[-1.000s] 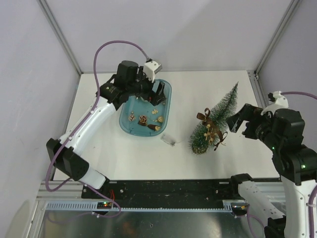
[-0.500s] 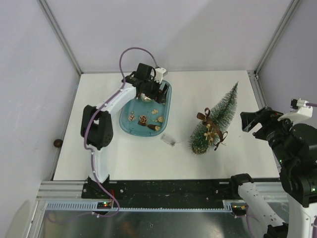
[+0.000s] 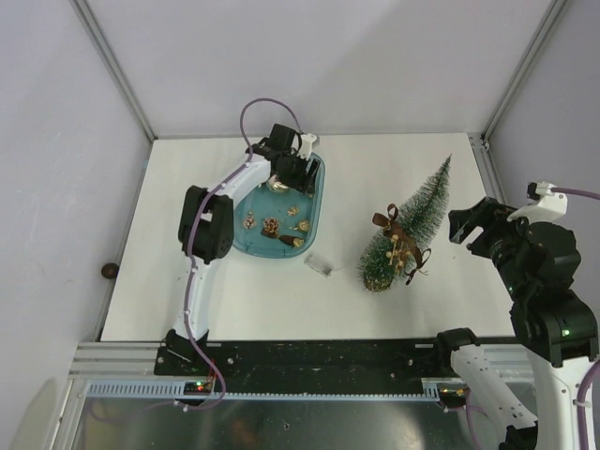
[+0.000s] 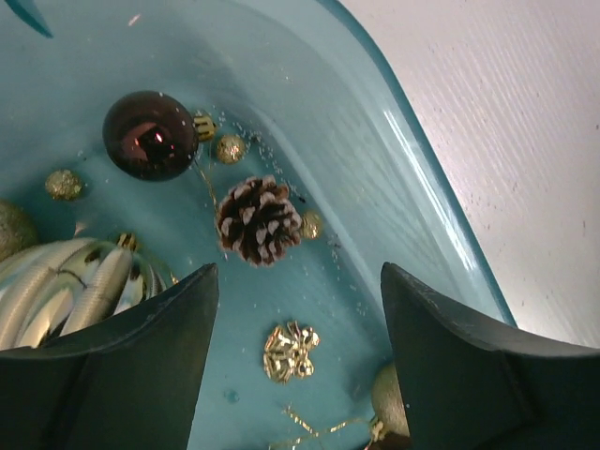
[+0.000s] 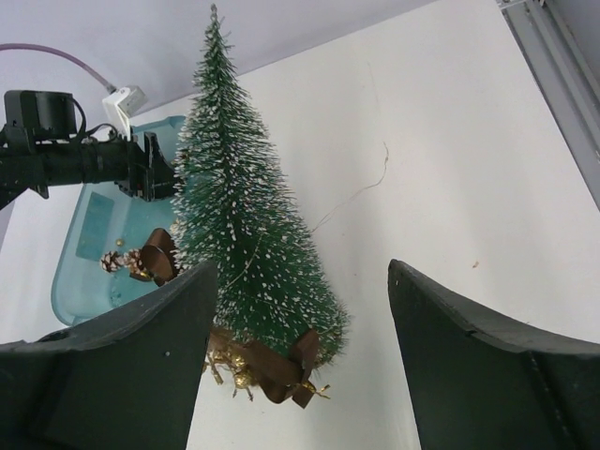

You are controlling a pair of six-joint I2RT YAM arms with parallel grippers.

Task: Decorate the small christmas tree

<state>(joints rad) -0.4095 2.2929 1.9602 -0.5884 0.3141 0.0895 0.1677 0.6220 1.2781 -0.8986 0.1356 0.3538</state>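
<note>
Bright, even, diffuse light throughout; soft faint shadows on white table (image 3: 281,300). Left wrist view: glare streak on teal tray (image 4: 412,159) wall at 3 o'clock; left fingers (image 4: 122,375) dark, soft-focus. Right wrist view: small christmas tree (image 5: 244,234) sharp, right fingers (image 5: 103,375) blurred.

- No text, label, brand, number or sign is showing legibly in any view.
</note>
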